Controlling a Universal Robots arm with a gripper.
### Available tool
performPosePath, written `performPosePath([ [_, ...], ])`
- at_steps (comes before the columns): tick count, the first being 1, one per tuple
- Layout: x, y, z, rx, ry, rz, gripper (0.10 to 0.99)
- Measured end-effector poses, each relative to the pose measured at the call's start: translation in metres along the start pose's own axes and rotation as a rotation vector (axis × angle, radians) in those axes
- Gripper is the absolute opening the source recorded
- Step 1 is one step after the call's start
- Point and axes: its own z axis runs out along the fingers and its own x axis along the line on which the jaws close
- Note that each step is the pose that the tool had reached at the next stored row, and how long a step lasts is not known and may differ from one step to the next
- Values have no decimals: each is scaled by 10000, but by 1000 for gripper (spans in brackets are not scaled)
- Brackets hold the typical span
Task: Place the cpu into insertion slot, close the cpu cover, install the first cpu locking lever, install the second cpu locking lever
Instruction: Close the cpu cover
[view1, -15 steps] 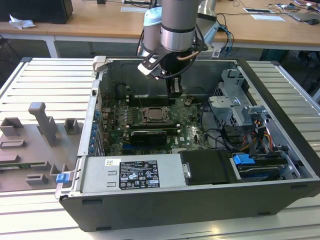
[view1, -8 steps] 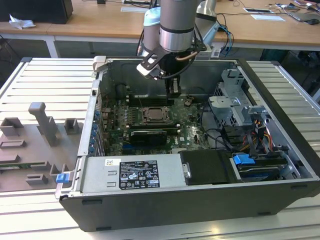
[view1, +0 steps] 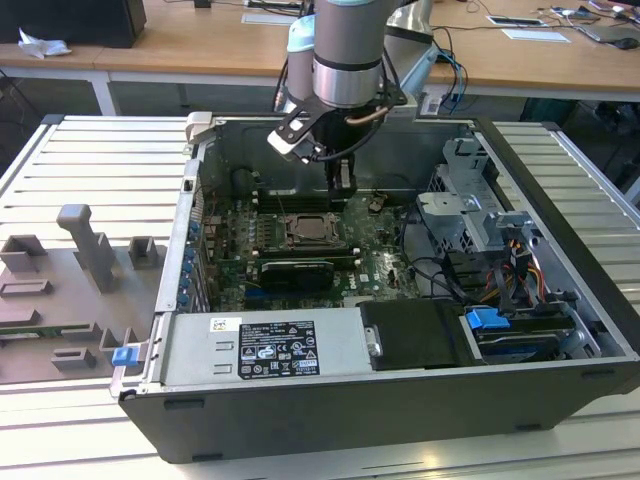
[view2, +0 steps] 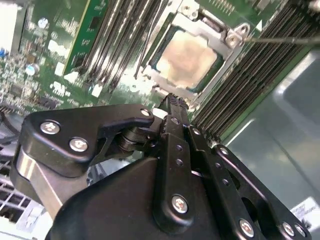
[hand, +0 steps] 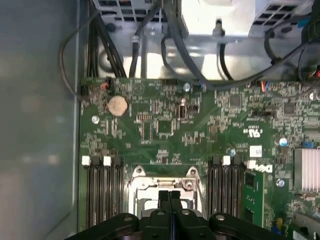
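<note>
Setting: wooden desks (view1: 200, 45) stand behind a slatted metal table (view1: 90, 160), and an open computer case (view1: 560, 290) lies flat on the table.
Inside the case: a green motherboard (hand: 165, 125) fills the floor, with a grey power supply box (view1: 260, 345) along the near wall.
Arm: it reaches straight down into the case, and the gripper (view1: 341, 195) hangs over the board.
Gripper state: in the first wrist view the two black fingers (hand: 162, 200) are pressed together, with nothing between them.
Insertion slot: the insertion slot (view1: 304, 233) sits mid-board between banks of long memory slots (hand: 100, 190).
Cpu: the cpu (view2: 187, 57) lies seated in the slot, its beige metal top facing up.
Cpu cover: the cpu cover (view2: 207, 25) lies down around the chip, framing it through its window.
Lever: a thin metal lever (view2: 285, 40) runs out from one corner of the cover across the memory slots; whether it is latched cannot be told.
Cpu relative to gripper: in the second wrist view the chip lies just beyond the fingertips, which end at the cover's near edge; whether they touch it cannot be told.
</note>
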Motion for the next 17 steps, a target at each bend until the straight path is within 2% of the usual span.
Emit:
performPosePath([
  [1,1,-103,68,0,1,-54,106],
  [2,2,-161,116,9,5,-131,106],
  [3,2,-188,126,11,7,-202,106],
  [17,4,-281,123,10,9,-228,106],
])
